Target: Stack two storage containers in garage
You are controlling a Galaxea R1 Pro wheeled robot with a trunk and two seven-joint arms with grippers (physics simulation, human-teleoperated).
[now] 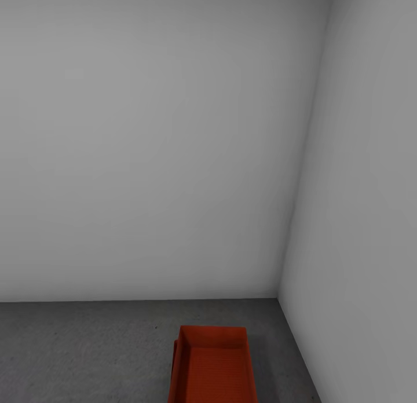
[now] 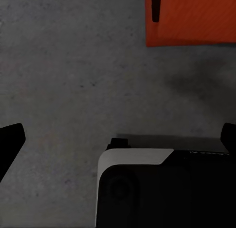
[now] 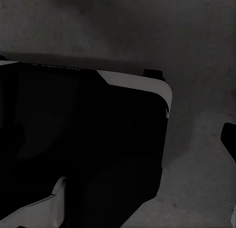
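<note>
An orange-red storage container (image 1: pixel 215 368) sits on the garage's dark concrete floor (image 1: pixel 87 351) near the wall corner, its open top and ribbed bottom facing me. A second orange edge (image 1: pixel 174 368) shows offset along its left side; I cannot tell whether that is another container. A corner of a container (image 2: pixel 191 19) lies on the floor in the left wrist view. My left gripper (image 2: pixel 123 132) hangs open above bare concrete, apart from it, with its fingertips (image 2: pixel 12 137) far apart. My right gripper (image 3: pixel 118 137) is open and empty, with one fingertip (image 3: pixel 229 139) showing.
Plain pale grey walls (image 1: pixel 150 136) meet in a corner (image 1: pixel 279 296) just right of the container. My own black and white base (image 2: pixel 162 188) lies under both wrists, and it shows as a dark block (image 3: pixel 73 139) in the right wrist view. Bare concrete stretches to the left.
</note>
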